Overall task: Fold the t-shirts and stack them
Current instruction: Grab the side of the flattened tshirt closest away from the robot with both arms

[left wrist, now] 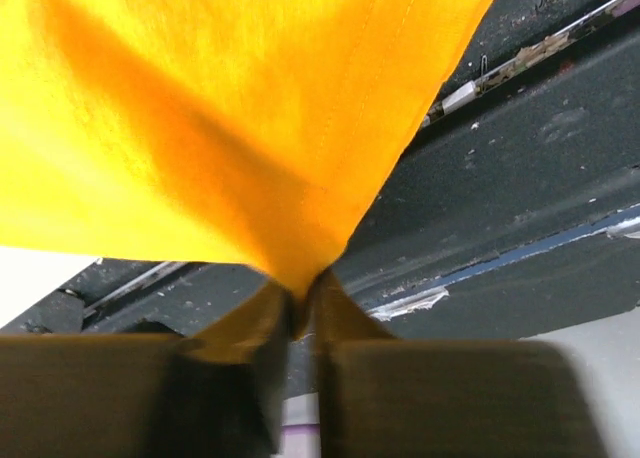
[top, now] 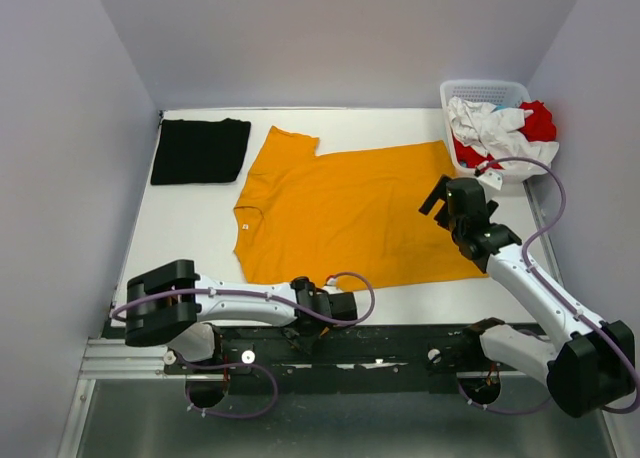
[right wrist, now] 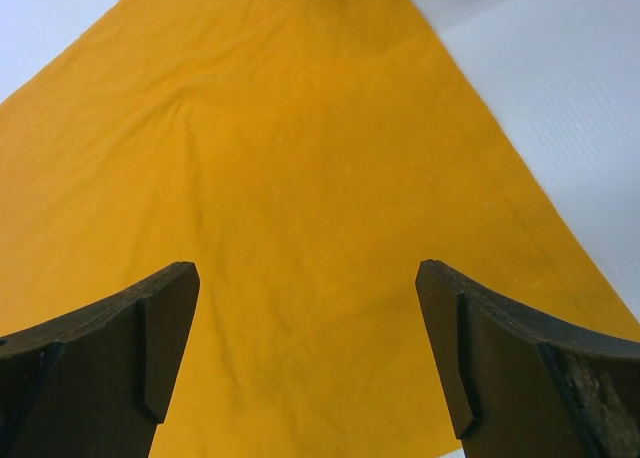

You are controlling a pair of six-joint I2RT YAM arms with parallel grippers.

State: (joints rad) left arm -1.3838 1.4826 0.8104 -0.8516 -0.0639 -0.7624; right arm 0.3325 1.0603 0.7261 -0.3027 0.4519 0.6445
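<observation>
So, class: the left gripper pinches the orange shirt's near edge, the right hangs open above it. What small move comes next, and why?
Probably lower the right gripper and close it on the orange shirt. The left gripper grips its near edge, while the right's jaws stand open above flat cloth; a fold likely needs both holds.

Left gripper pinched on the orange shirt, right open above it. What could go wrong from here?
1. The left gripper pinches only a little of the orange t-shirt at its near edge; it may slip when pulled.
2. The right gripper is open, holding nothing; a one-sided lift would likely skew the fold.
3. The basket stands just beyond that gripper; a wide swing might knock it.
</observation>
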